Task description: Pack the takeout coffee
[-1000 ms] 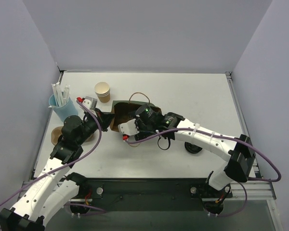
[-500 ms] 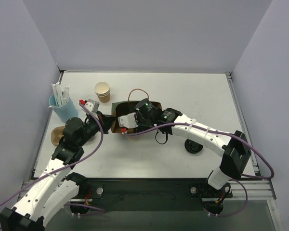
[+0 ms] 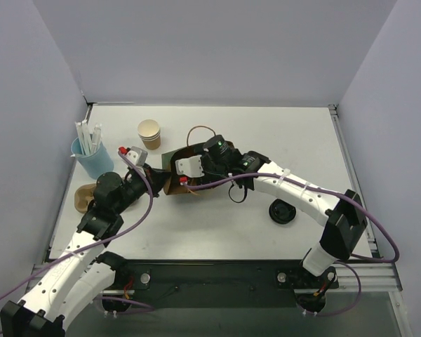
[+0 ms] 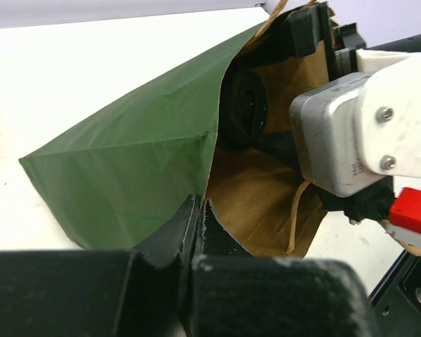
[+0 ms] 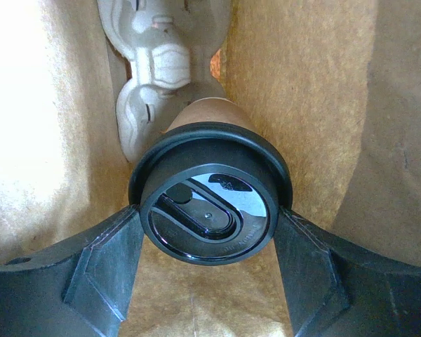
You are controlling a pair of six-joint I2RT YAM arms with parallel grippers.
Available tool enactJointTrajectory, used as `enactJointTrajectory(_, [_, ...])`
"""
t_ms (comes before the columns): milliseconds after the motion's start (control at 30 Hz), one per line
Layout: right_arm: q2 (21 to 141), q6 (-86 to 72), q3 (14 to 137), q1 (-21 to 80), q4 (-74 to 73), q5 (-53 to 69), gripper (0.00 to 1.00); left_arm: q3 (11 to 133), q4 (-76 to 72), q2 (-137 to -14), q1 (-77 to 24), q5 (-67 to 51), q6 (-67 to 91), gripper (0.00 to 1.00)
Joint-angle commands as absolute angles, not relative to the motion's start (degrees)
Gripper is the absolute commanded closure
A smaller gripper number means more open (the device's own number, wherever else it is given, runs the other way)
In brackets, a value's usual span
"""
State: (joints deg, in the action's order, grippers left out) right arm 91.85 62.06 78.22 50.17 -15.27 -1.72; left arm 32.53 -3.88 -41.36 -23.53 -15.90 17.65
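The green bag (image 4: 133, 154) stands upright with its brown inside showing (image 3: 172, 182). My left gripper (image 4: 200, 210) is shut on the bag's mouth edge, one finger outside and one inside. It shows at the bag's left end in the top view (image 3: 153, 180). The takeout coffee (image 5: 207, 210), a brown cup with a black lid, is inside the bag. My right gripper (image 5: 208, 235) is shut on it, one finger pressed against each side of the lid. In the left wrist view the black lid (image 4: 244, 109) shows deep in the bag, behind the right wrist camera.
A lidless paper cup (image 3: 149, 133) stands behind the bag. A blue cup with white sticks (image 3: 88, 153) is at the far left, with a brown cup (image 3: 83, 196) carrier lying near it. A separate black lid (image 3: 282, 210) rests under the right arm. Walls close in the table.
The right gripper has carried the coffee away from the table's near side at about the same height in the bag. The left gripper has kept hold of the bag edge, shifting slightly down.
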Motion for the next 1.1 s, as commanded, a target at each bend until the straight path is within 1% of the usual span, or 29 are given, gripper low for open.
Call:
enactJointTrajectory(0, [93.16, 62.41, 80.25, 49.66, -14.50, -1.14, 0.69, 33.74, -4.94, -41.39, -23.73, -12.32, 18.89, 1.00])
enactJointTrajectory(33, [92.99, 61.62, 80.24, 49.75, -14.50, -0.97, 0.69, 34.45, -3.62, -41.66, -23.73, -10.39, 19.07, 0.83])
enactJointTrajectory(67, [92.81, 60.48, 80.16, 49.92, -14.50, -0.79, 0.69, 35.41, -2.30, -41.66, -23.73, -9.24, 19.07, 0.72])
enactJointTrajectory(100, [92.55, 60.12, 79.63, 50.27, -14.50, -0.79, 0.69, 36.20, -0.11, -41.83, -23.73, -6.97, 19.07, 0.65])
enactJointTrajectory(133, [92.46, 59.68, 79.45, 50.45, -14.41, -0.88, 0.69, 37.52, 2.70, -41.66, -23.73, -6.25, 19.25, 0.61])
enactJointTrajectory(233, [91.85, 58.10, 78.58, 51.41, -14.24, -1.41, 0.69, 38.93, 7.11, -40.87, -23.82, -2.38, 19.42, 0.60])
enactJointTrajectory(367, [91.06, 56.25, 77.34, 52.47, -13.54, -1.76, 0.69, 40.51, 9.23, -40.34, -23.99, -0.44, 18.28, 0.52])
enactJointTrajectory(400, [90.97, 55.99, 77.17, 52.64, -13.45, -1.76, 0.69, 40.87, 9.23, -40.52, -24.08, -0.44, 17.85, 0.52])
enactJointTrajectory(533, [90.88, 54.85, 76.99, 53.44, -13.36, -1.76, 0.69, 43.59, 10.02, -42.71, -24.26, -0.44, 17.14, 0.51])
enactJointTrajectory(700, [90.97, 54.23, 76.82, 53.79, -13.10, -1.93, 0.69, 45.88, 11.16, -44.21, -24.79, 2.99, 15.74, 0.51])
enactJointTrajectory(767, [90.88, 54.23, 76.73, 53.96, -13.01, -2.11, 0.69, 46.14, 11.34, -44.56, -24.96, 3.43, 15.03, 0.53])
enactJointTrajectory(900, [90.79, 53.88, 76.38, 54.58, -13.01, -2.72, 0.69, 47.11, 12.04, -45.52, -25.75, 4.13, 12.49, 0.64])
enactJointTrajectory(933, [90.79, 53.70, 76.20, 54.49, -13.01, -2.81, 0.69, 47.72, 12.22, -45.79, -26.01, 4.13, 11.96, 0.73])
enactJointTrajectory(1000, [90.79, 53.35, 76.03, 54.75, -13.01, -3.16, 0.70, 48.34, 13.27, -46.49, -26.80, 5.44, 10.82, 0.83])
enactJointTrajectory(1033, [90.79, 53.26, 76.03, 54.93, -13.01, -3.34, 0.70, 49.04, 13.79, -46.76, -27.07, 5.71, 10.55, 0.89])
enactJointTrajectory(1067, [90.79, 53.17, 75.94, 55.02, -13.01, -3.69, 0.70, 49.30, 14.41, -46.84, -27.16, 5.97, 10.37, 0.92])
